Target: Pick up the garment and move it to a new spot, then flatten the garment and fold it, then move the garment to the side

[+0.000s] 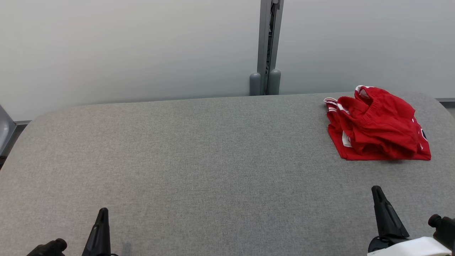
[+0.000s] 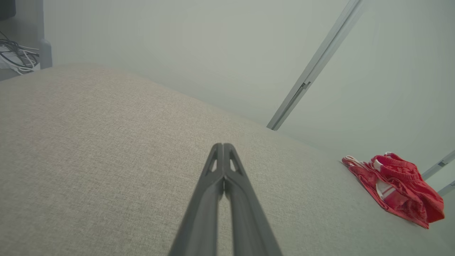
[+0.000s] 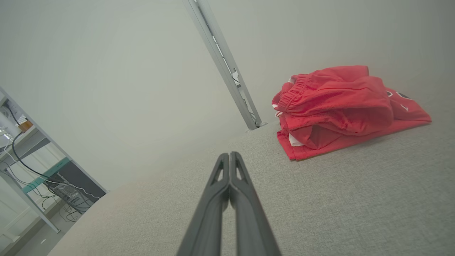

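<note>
Garment (image 1: 376,124), loosely folded, lies far right on the desk (image 1: 199,160); left end effector (image 1: 103,213) and right end effector (image 1: 376,192) hover closed, empty, well apart from it: maybe set aside, maybe awaiting pickup

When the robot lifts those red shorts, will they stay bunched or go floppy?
Probably floppy: the red shorts lie in soft, loose folds, so they would likely unfold and dangle. They look like thin cloth, so likely light. On the woven table cover, a push would probably bunch them, not slide them.
</note>
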{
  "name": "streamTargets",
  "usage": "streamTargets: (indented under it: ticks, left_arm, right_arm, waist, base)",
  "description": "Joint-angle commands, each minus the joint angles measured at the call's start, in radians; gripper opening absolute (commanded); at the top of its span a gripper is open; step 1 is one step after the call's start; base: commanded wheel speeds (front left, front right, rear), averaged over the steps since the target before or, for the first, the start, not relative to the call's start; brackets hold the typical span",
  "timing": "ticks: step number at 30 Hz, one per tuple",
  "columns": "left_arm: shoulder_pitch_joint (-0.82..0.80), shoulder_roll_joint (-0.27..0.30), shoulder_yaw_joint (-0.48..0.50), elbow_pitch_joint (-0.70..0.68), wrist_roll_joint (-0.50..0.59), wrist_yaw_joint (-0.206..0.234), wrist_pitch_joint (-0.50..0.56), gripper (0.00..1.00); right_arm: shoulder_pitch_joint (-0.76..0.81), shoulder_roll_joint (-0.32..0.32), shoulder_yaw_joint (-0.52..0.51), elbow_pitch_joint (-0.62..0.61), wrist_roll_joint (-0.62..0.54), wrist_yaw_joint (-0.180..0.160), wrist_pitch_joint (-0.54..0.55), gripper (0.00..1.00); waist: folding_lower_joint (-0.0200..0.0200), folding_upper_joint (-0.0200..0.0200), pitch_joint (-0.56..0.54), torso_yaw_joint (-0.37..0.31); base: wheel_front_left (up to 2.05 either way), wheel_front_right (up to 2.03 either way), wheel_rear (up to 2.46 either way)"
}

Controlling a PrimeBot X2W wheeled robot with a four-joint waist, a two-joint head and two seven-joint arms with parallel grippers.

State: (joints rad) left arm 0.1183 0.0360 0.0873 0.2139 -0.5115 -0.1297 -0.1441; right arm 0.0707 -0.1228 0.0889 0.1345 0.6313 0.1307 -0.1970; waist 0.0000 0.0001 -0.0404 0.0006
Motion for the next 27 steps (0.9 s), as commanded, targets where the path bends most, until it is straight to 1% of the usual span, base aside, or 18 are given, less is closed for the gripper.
streamTargets:
  ticks: [1, 13, 27]
  left_arm:
    - [-0.024, 0.007, 0.012, -0.021, -0.036, 0.000, 0.006, 0.00]
    - [-0.030, 0.009, 0.049, -0.041, -0.225, 0.000, 0.066, 0.00]
    - [-0.037, 0.011, 0.088, -0.062, -0.416, -0.001, 0.126, 0.00]
  right_arm:
    - [-0.027, -0.003, -0.001, -0.012, 0.033, 0.000, 0.005, 0.00]
    - [-0.055, 0.009, 0.003, 0.007, 0.200, 0.000, 0.040, 0.00]
    - [-0.082, 0.022, 0.008, 0.026, 0.369, 0.000, 0.074, 0.00]
  waist:
    - [0.0000, -0.0001, 0.000, 0.000]
    - [0.0000, -0.0001, 0.005, 0.000]
    - [0.0000, -0.0001, 0.011, 0.000]
  base:
    - [0.00, 0.00, 0.00]
    - [0.00, 0.00, 0.00]
    - [0.00, 0.00, 0.00]
